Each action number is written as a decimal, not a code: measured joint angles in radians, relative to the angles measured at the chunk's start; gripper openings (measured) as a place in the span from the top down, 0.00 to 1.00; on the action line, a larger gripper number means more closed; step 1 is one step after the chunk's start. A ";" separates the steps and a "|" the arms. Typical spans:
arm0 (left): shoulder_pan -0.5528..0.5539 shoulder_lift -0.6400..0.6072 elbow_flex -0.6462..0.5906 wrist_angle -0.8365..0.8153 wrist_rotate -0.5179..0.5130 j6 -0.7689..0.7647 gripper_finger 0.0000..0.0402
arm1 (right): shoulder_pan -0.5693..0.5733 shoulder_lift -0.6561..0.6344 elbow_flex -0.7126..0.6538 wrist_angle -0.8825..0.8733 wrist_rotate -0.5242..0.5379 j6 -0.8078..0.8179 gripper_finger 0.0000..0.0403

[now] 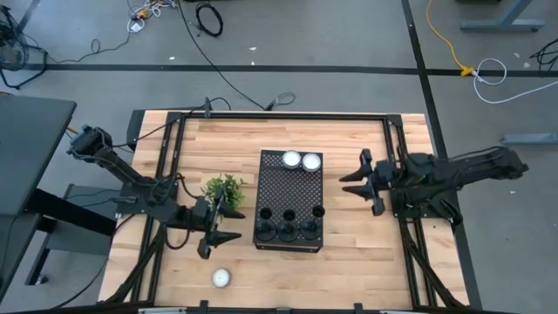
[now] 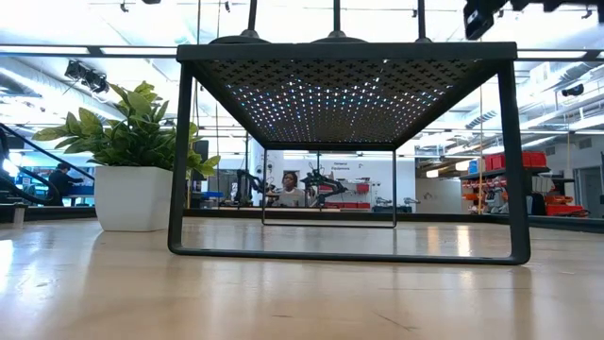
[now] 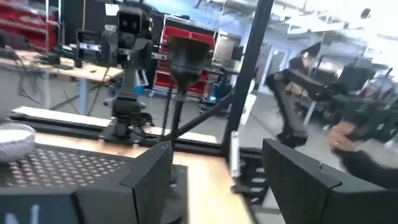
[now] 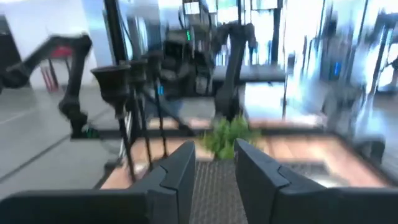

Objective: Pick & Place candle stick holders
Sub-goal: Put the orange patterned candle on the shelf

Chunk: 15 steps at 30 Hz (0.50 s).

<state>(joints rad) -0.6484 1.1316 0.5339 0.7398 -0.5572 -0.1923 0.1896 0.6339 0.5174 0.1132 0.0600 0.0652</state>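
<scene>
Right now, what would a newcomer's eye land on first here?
The black perforated box at the table's middle, with candle stick holders along its near edge and two white candles at its far end. Then the potted plant just left of it, and a lone white candle near the front edge. The left hand and the right hand flank the box, both empty.

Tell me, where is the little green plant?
In the high view, the plant stands on the table, left of the black box, beside the left hand.
</scene>
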 joint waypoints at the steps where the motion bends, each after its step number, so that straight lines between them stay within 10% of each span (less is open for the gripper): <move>1: -0.004 0.000 0.000 -0.010 0.003 0.036 0.38 | 0.010 -0.004 -0.046 0.084 0.003 -0.033 0.72; 7: -0.077 -0.020 0.026 -0.173 0.065 0.226 0.38 | 0.025 -0.016 -0.212 0.295 0.038 0.004 0.72; 15: -0.176 -0.011 0.379 -1.113 -0.140 -0.093 0.38 | 0.025 -0.015 -0.258 0.295 0.053 0.156 0.72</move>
<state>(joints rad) -0.8249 1.1211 0.9125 -0.3734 -0.6972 -0.2848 0.2146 0.6189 0.2596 0.4078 0.1130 0.2210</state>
